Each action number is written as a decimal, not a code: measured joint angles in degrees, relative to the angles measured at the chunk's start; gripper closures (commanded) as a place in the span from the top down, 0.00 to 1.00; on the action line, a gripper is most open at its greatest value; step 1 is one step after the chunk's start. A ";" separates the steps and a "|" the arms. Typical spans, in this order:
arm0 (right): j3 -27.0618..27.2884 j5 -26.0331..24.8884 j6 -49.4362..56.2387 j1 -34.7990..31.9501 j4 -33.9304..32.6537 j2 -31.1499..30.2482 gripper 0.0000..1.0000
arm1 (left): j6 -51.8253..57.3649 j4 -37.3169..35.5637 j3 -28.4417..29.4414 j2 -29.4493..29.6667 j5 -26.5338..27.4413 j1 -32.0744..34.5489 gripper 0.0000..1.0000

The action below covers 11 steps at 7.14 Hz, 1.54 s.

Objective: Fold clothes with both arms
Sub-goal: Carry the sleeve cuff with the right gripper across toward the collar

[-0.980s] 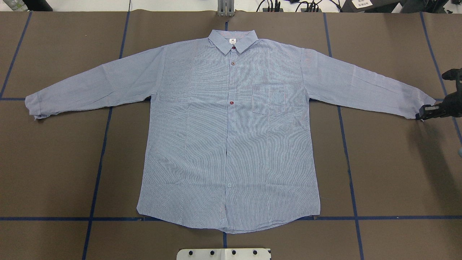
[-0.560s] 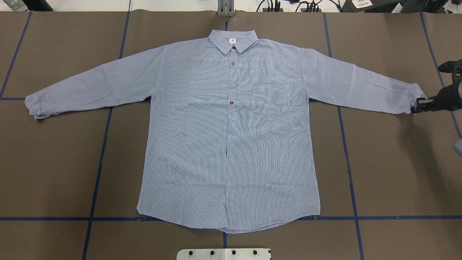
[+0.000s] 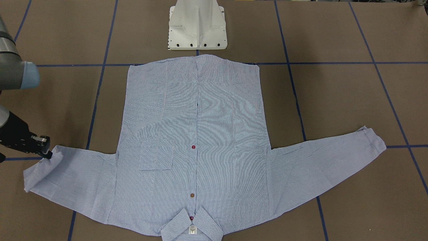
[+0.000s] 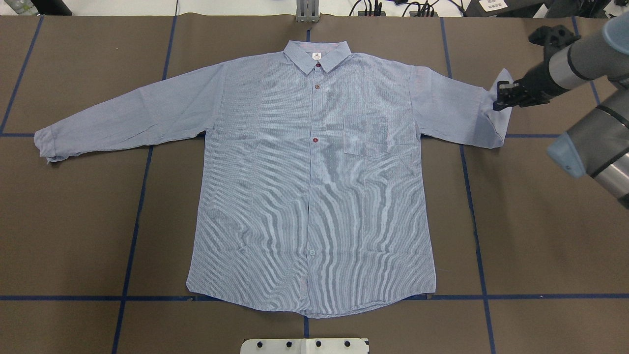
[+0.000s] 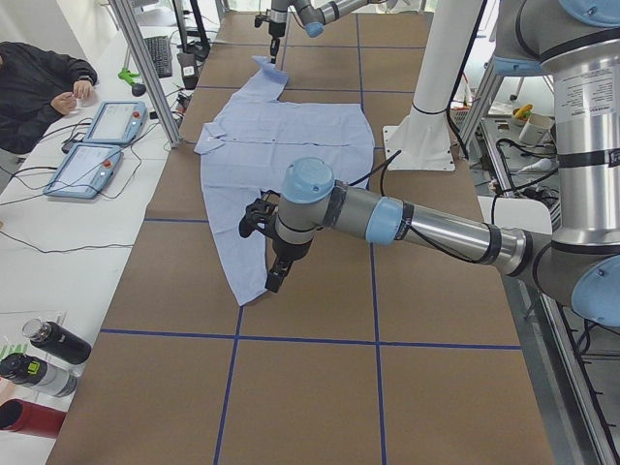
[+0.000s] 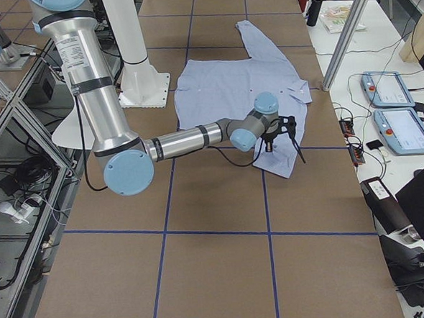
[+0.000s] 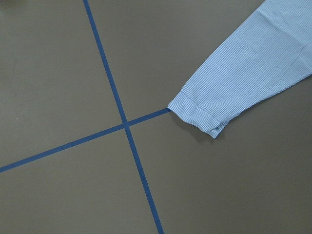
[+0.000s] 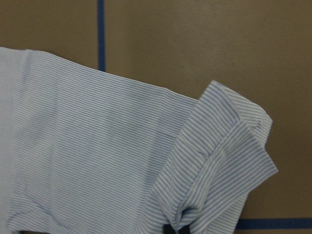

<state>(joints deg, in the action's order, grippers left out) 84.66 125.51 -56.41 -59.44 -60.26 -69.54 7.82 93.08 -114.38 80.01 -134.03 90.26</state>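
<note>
The light blue striped shirt [image 4: 314, 196] lies flat, front up, collar at the far edge. My right gripper [image 4: 500, 96] is shut on the right-hand sleeve's cuff [image 4: 504, 81] and holds it raised, so the sleeve end is folded back toward the body. The right wrist view shows that cuff [image 8: 229, 146] doubled over, with a dark fingertip at the bottom edge. The front view shows the same grip [image 3: 48, 152]. The other sleeve's cuff [image 4: 46, 145] lies flat and shows in the left wrist view [image 7: 197, 114]. My left gripper [image 5: 273, 276] hovers above it; it is wide open.
The brown table cover carries blue tape lines [image 4: 132, 246]. The white base pedestal [image 3: 197, 30] stands at the shirt's hem side. An operator [image 5: 39, 77] sits by tablets [image 5: 107, 121] on a side table, with bottles [image 5: 44, 358] nearer the camera.
My right gripper has lifted the sleeve cuff and carried it inward and toward the table's far side, folding the sleeve end back. The rest of the shirt has not moved.
</note>
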 measured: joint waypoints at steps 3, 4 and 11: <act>-0.55 -10.97 -6.70 10.73 -11.66 16.31 0.00 | 0.00 0.00 0.06 0.06 -0.06 0.00 1.00; -1.69 -14.43 -7.55 13.51 -12.93 20.98 0.00 | 0.00 0.00 0.09 0.06 -0.08 0.00 1.00; -21.53 -34.08 -11.39 27.85 -13.16 40.68 0.99 | 0.00 0.00 0.27 -0.02 -0.20 0.00 1.00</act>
<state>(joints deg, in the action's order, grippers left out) 63.14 91.43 -67.81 -31.60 -73.42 -28.86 7.82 93.08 -114.11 79.99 -134.23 90.27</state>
